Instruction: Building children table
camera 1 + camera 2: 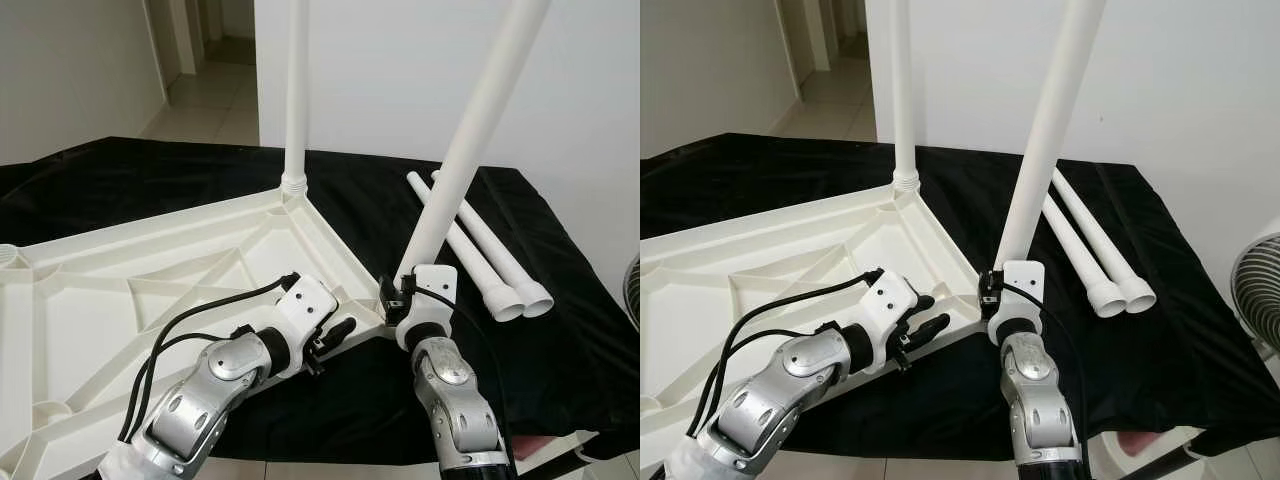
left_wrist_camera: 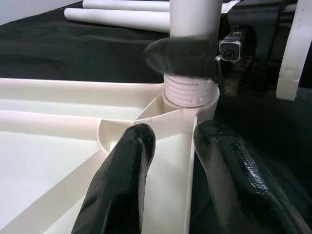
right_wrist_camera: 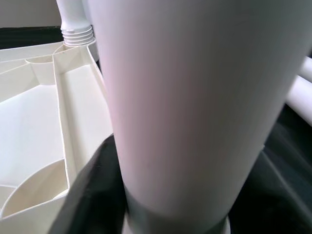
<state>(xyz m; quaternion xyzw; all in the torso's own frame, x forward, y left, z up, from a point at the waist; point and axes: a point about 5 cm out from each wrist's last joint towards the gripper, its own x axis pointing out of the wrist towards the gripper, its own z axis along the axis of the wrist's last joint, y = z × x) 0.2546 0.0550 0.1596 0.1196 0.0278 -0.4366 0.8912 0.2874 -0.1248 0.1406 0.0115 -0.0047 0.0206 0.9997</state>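
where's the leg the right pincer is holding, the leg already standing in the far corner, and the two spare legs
held leg [image 1: 470, 130], left eye view, mid shaft
standing leg [image 1: 296, 90], left eye view, mid shaft
spare legs [image 1: 478, 250], left eye view, shaft of the nearer one

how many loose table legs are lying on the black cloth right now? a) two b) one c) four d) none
a: two loose legs lie side by side on the black cloth, to the right of the upturned tabletop, while the right gripper holds a third at the corner socket.
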